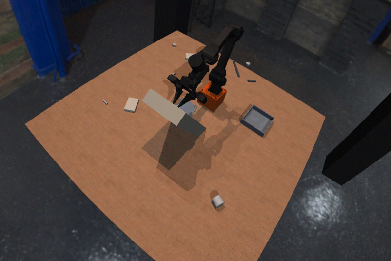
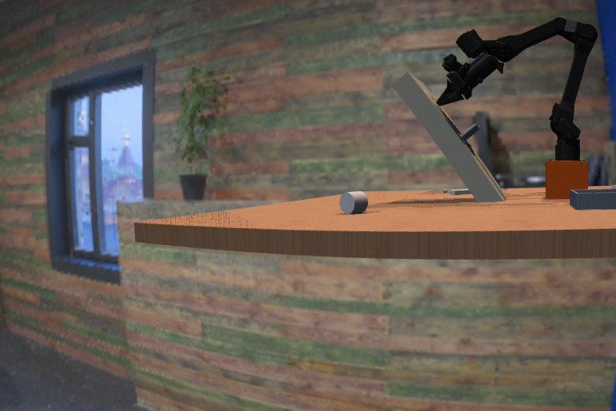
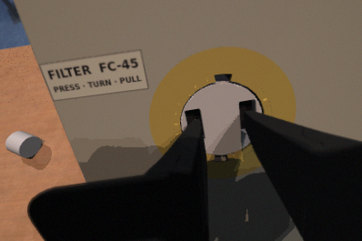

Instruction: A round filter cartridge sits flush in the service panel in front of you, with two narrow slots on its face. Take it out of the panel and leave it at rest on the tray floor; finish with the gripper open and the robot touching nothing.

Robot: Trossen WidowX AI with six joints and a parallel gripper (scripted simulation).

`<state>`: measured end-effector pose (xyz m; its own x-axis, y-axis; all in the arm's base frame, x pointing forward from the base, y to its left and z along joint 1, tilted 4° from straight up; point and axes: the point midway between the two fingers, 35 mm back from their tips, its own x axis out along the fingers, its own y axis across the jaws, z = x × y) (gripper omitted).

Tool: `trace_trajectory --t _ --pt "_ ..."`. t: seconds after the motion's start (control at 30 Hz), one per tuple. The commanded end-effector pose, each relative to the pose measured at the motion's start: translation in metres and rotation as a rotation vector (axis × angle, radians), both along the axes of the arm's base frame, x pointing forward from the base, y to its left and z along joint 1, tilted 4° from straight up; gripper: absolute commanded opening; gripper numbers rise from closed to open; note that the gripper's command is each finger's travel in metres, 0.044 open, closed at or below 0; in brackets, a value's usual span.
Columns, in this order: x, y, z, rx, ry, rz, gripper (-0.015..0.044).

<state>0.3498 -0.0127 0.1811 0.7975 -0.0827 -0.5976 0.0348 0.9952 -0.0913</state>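
The cartridge (image 3: pixel 220 97) is a pale round disc flush in the sloping service panel (image 1: pixel 162 105) (image 2: pixel 438 135) (image 3: pixel 114 9), inside a yellow ring (image 3: pixel 279 86). Its slots lie left and right, with dark notches above and below the disc. My gripper (image 1: pixel 176 105) (image 2: pixel 439 103) (image 3: pixel 222 123) is partly open with nothing between its fingers. In the wrist view its two tips overlap the lower parts of the slots; whether they are inside them I cannot tell. The grey open-topped tray (image 1: pixel 251 128) (image 2: pixel 591 200) stands beside the robot base; no cartridge shows in it.
A grey piece (image 1: pixel 188 108) (image 2: pixel 470 132) sticks out from the panel's face below the gripper. A pale cylinder (image 1: pixel 217 201) (image 2: pixel 353 202) (image 3: pixel 19 144) lies behind the panel. A cream block (image 1: pixel 131 104) lies to its side. The orange robot base (image 1: pixel 209 101) (image 2: pixel 566 180) stands facing the panel.
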Motion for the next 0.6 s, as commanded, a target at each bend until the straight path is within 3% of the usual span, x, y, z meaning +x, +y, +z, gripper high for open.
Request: trace_trajectory --t 0.0,0.57 --pt "0.0013 0.0002 -0.0002 -0.002 -0.003 0.005 0.0115" --pt "0.0084 -0.0005 -0.0055 -0.002 -0.004 0.005 0.0115"
